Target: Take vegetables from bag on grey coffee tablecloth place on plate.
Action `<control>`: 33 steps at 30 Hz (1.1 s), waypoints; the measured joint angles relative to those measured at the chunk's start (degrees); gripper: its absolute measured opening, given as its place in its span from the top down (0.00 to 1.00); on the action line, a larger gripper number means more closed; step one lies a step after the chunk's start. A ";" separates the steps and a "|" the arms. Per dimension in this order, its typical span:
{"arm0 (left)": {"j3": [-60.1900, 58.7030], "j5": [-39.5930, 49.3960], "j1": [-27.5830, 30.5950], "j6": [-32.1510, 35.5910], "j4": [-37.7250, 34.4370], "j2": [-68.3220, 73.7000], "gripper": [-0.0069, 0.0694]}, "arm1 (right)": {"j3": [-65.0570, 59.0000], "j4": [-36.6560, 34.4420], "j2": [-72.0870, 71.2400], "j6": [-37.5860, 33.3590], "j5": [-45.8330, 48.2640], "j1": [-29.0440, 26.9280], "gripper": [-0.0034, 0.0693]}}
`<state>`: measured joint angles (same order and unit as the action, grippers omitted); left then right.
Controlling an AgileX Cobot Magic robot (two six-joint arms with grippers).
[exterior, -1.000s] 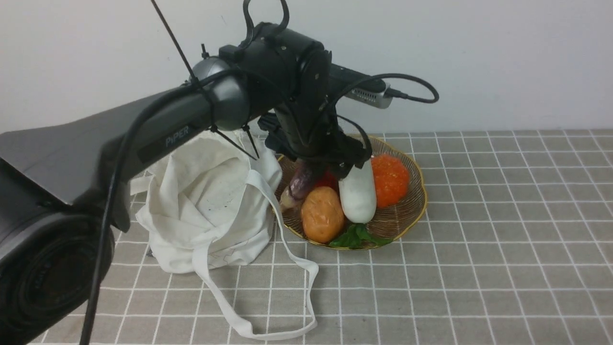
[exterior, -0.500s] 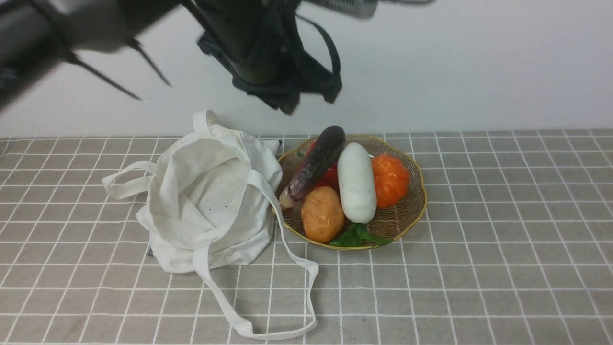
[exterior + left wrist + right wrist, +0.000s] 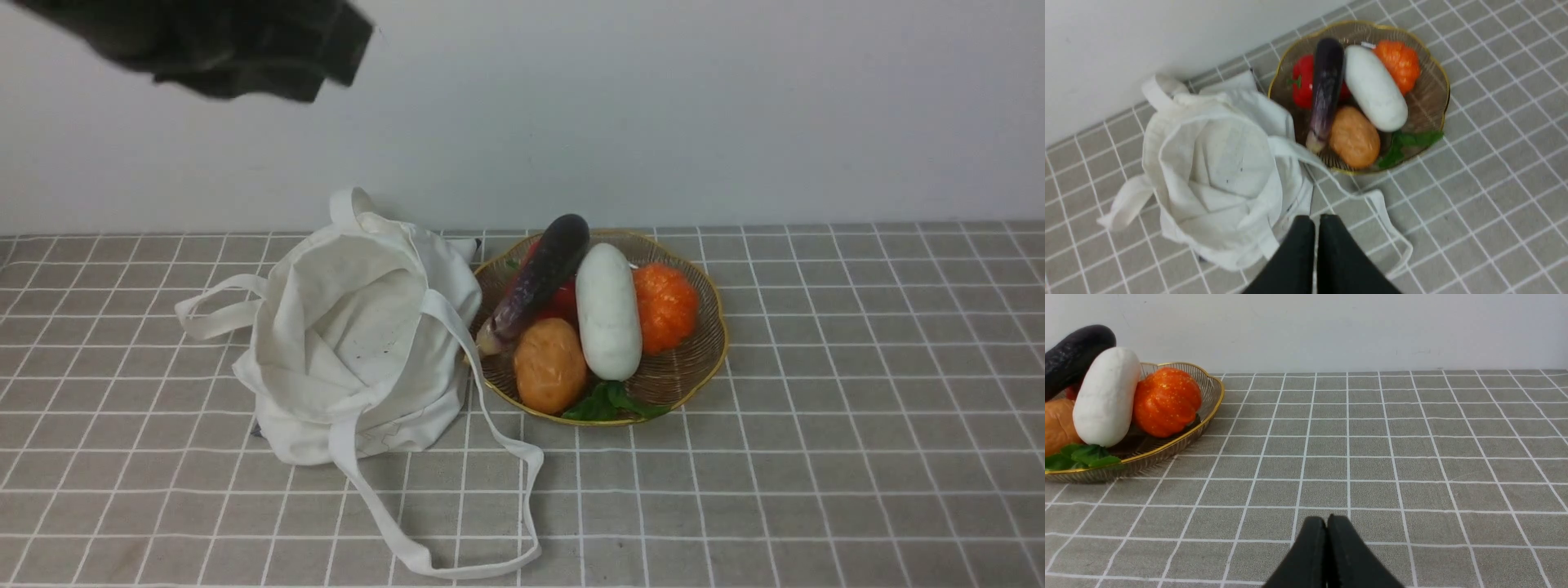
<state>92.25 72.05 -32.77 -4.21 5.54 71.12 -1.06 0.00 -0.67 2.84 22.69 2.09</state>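
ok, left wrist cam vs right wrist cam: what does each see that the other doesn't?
Left wrist only: the tote bag, the stem tip of the eggplant, the whole rim of the plate, and the left claw, shut.
Right wrist only: the right claw, shut, and the stretch of tablecloth farther off to the right.
Both: eggplant, white vegetable, orange pumpkin, potato, green leaves, plate, tablecloth.
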 joint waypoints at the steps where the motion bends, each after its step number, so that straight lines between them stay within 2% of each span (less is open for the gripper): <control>1: -2.70 -0.01 0.00 -0.31 0.00 -2.36 0.92 | 0.00 0.00 0.00 0.00 0.00 0.00 0.97; 7: -23.94 -2.91 0.00 -2.91 -0.63 -22.37 0.92 | 0.00 0.00 0.00 0.00 0.00 0.00 0.97; 9: -32.78 -6.99 0.00 -5.31 -1.17 -30.15 0.92 | 0.00 0.00 0.00 0.00 0.00 0.00 0.97; 10: -33.57 -7.38 0.00 -5.54 -1.17 -30.95 0.92 | 0.00 0.00 0.00 0.00 0.00 0.00 0.97; 12: -44.44 -12.87 0.00 -8.61 -1.87 -42.10 0.92 | 0.00 0.00 0.00 0.00 0.00 0.00 0.97; 17: -58.58 -21.20 0.00 -12.52 -0.91 -57.93 0.92 | 0.00 0.00 0.00 0.00 0.00 0.00 0.97; 24: -66.66 -29.33 0.00 -13.35 1.97 -67.70 0.92 | 0.00 0.00 0.00 0.00 0.00 0.00 0.97; 33: -67.67 -29.83 0.00 -13.35 2.61 -67.81 0.92 | 0.00 0.00 0.00 0.00 0.00 0.00 0.97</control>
<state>24.57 42.22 -32.77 -17.56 8.15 3.31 -1.06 0.00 -0.67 2.84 22.69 2.09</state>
